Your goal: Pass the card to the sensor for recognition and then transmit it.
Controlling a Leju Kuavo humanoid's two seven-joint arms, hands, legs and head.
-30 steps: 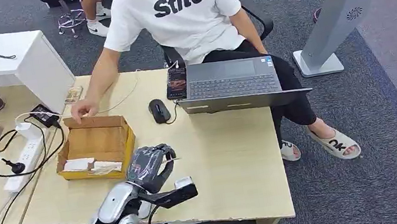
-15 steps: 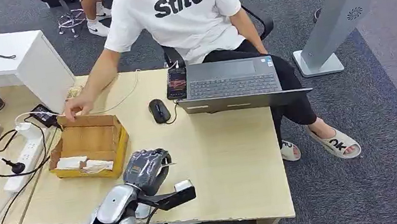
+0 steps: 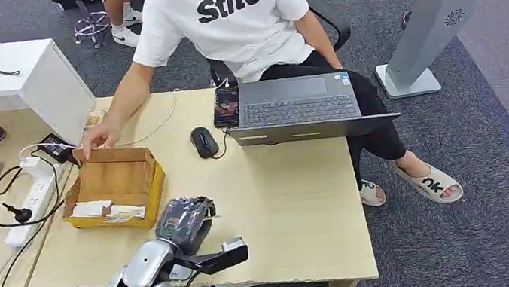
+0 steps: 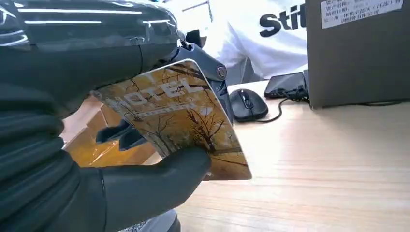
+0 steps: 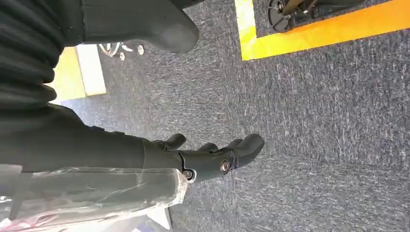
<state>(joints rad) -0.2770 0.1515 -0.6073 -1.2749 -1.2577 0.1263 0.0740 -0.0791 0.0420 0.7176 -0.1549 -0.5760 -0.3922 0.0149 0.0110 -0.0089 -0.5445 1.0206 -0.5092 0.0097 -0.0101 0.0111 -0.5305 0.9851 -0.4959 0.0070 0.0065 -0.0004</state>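
The card [image 4: 181, 128], amber with bare trees and "HOTEL" lettering, is being pinched by the left hand [image 3: 185, 221]; the right hand [image 5: 203, 157] is being held loosely spread, empty.

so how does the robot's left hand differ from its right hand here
The left hand pinches a yellow-orange hotel card between thumb and fingers; the right hand holds nothing, its fingers apart. The left hand is raised over the pale wooden desk; the right hand hangs above grey carpet. Both are dark grey with ribbed covers.

Bright even light, soft shadows, slight blur
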